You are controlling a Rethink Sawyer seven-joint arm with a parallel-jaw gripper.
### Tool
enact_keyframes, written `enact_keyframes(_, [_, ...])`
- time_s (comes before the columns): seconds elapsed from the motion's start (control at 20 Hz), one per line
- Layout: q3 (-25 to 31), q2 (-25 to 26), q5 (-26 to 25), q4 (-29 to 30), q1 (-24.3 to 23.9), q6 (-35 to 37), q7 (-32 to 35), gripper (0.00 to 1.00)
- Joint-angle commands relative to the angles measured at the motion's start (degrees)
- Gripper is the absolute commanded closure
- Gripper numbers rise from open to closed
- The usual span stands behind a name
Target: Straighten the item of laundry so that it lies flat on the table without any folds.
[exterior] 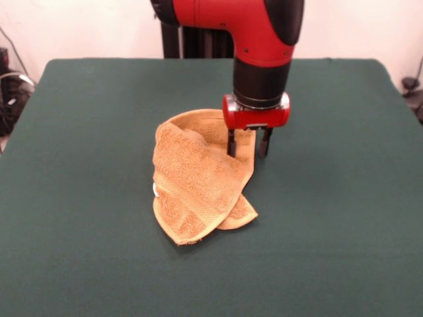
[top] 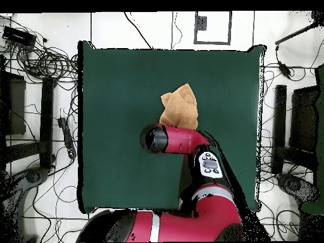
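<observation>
A dark green surface (exterior: 344,218) fills most of the front view, with a pale wall behind it; from overhead, cables and dark equipment lie on the floor on both sides of it. Near the middle of the green cloth sits the orange-tan towel (exterior: 195,181), bunched and folded over itself (one layer draped across another, a lower corner poking out beneath the top fold). A small white bit shows at its left edge in the front view, too small to identify. The red and black arm (top: 183,140) comes down over the towel's far right part. The jaws (exterior: 249,142) stand apart, one black finger (exterior: 232,143) against the towel's raised folded edge, the other just off the cloth above bare green. They hold nothing that I can see.
</observation>
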Motion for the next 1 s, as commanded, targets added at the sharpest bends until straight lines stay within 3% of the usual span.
enact_keyframes(0.05, [6.0, 1.3, -1.5, 0.0, 0.5, -5.2, 6.3, 0.0])
enact_keyframes(0.45, [4.8, 1.0, -1.5, 1.5, 1.3, -9.0, 8.6, 0.0])
enact_keyframes(1.0, [6.0, 1.3, -1.2, 1.1, 0.3, -7.6, 7.1, 0.0])
